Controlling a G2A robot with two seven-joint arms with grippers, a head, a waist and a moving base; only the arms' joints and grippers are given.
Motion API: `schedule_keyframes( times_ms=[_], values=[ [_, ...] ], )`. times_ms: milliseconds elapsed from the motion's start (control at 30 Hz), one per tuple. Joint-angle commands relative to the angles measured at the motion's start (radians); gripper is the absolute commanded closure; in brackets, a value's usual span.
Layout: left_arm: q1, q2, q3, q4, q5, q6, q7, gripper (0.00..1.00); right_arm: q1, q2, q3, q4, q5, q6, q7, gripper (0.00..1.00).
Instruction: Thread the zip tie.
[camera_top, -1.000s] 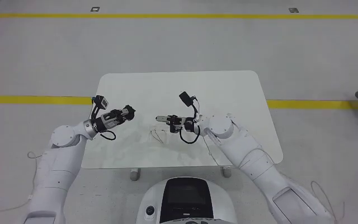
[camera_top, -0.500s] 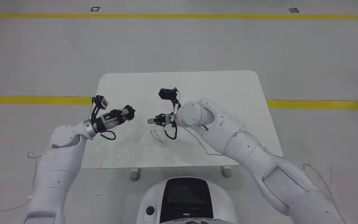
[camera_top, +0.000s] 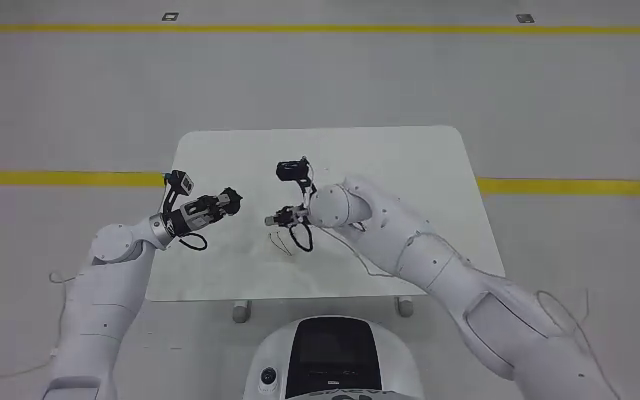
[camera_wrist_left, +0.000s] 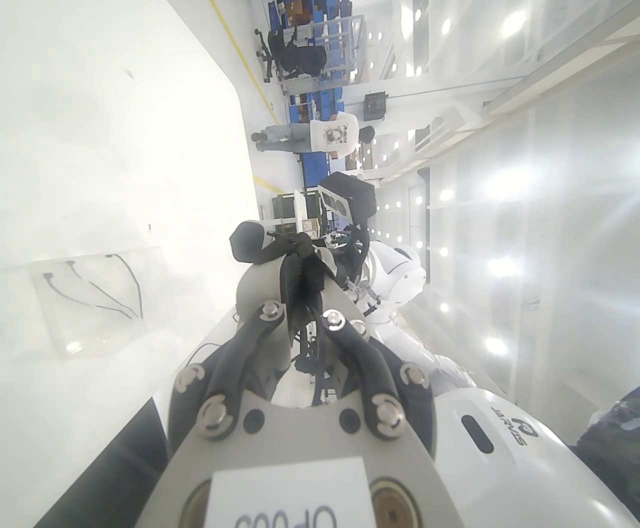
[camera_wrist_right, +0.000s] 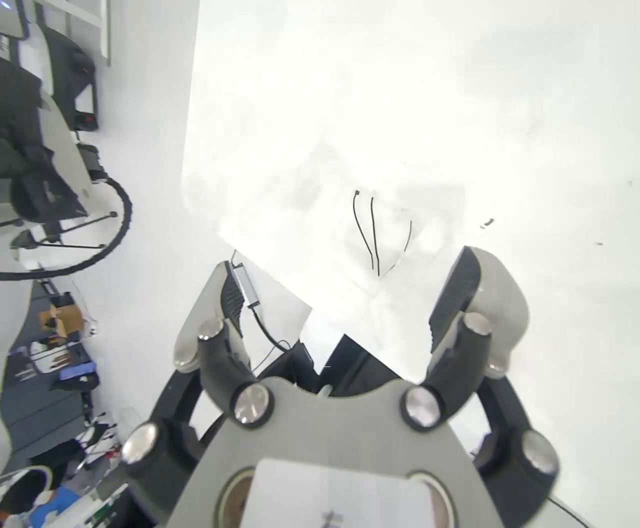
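Zip ties (camera_wrist_right: 374, 235): several thin black ties lie flat on a clear plastic sheet (camera_wrist_left: 90, 320) on the white tabletop (camera_top: 400, 170). They are near the tabletop's edge on the robot's side, left of its middle.
Long axis: the ties lie roughly side by side. Their small square heads are spread apart at one end and their tails draw together at the other. The tail ends point toward the right tool. In the top view the ties are thin lines running at a slant.
Right tool (camera_wrist_right: 345, 295): its jaws are spread wide with nothing between the pads. It hangs over the tabletop just beside the ties, apart from them.
Left tool (camera_wrist_left: 285, 250): its fingers are closed together, and I cannot tell whether anything is pinched between them. It is held above the left part of the tabletop, well apart from the ties, with its tip turned toward the right arm.
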Motion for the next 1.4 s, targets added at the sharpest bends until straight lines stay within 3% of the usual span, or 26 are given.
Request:
schedule_keyframes(
  times_ms=[0,200,500,700,867,933,1233,1367],
  values=[
    [0.000,0.000,0.000,0.000,0.000,0.000,0.000,1.00,0.019,-0.022,-0.020,0.036,-0.004,0.000,0.013,0.00],
    [0.000,0.000,0.000,0.000,0.000,0.000,0.000,1.00,0.049,-0.083,-0.067,0.146,0.007,0.000,0.054,0.00],
    [0.000,0.000,0.000,0.000,0.000,0.000,0.000,1.00,0.046,-0.083,-0.066,0.145,0.007,-0.003,0.048,0.00],
    [0.000,0.000,0.000,0.000,0.000,0.000,0.000,1.00,0.017,-0.088,-0.052,0.157,0.006,-0.103,-0.028,0.00],
    [0.000,0.000,0.000,0.000,0.000,0.000,0.000,1.00,0.012,-0.111,-0.053,0.225,0.047,-0.180,-0.037,0.00],
    [0.000,0.000,0.000,0.000,0.000,0.000,0.000,1.00,0.023,-0.122,-0.065,0.259,0.027,-0.164,-0.039,0.00],
    [0.000,0.000,0.000,0.000,0.000,0.000,0.000,1.00,0.009,-0.120,-0.064,0.249,0.008,-0.160,-0.060,0.00],
    [0.000,0.000,0.000,0.000,0.000,0.000,0.000,1.00,0.003,-0.121,-0.062,0.238,-0.011,-0.183,-0.043,0.00]
  ],
)
